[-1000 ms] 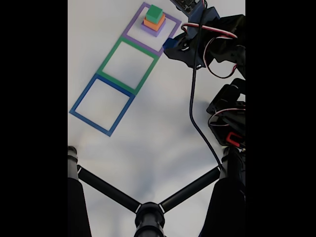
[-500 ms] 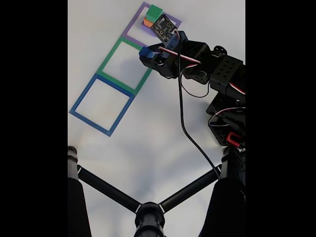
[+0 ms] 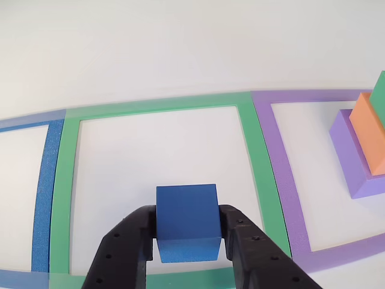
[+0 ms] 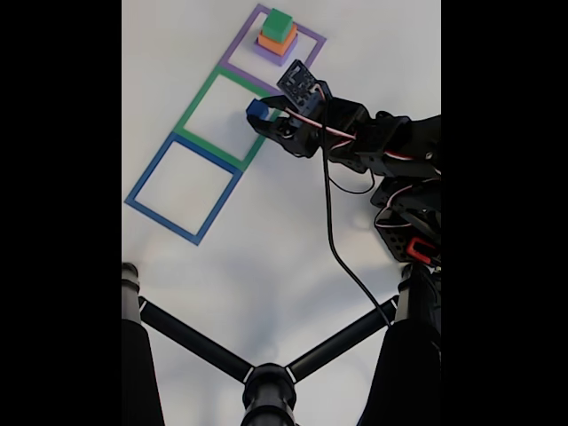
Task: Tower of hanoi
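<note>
Blue cube (image 3: 186,224) clamped between jaws of gripper (image 3: 187,241), carried above green square (image 3: 260,162) beside purple square (image 3: 283,180) holding stacked blocks (image 3: 361,150); green still sits on the orange.

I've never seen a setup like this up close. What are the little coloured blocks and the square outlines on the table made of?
The blue block in the gripper looks like matte plastic or foam: flat, even colour, no shine, slightly soft edges. The stacked purple block, orange block and green block look alike. The green square, purple square and blue square look like flat matte tape or print; I can't tell which.
</note>
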Controlling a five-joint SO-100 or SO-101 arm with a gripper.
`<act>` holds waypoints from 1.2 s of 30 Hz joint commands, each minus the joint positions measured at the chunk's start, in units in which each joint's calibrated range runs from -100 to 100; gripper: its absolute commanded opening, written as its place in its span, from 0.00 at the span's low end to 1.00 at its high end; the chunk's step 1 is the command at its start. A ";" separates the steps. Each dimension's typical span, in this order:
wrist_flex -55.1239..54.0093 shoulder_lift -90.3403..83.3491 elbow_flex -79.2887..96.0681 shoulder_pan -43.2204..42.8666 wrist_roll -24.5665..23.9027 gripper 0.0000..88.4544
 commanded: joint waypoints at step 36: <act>-22.56 33.26 -12.72 -1.72 0.59 0.24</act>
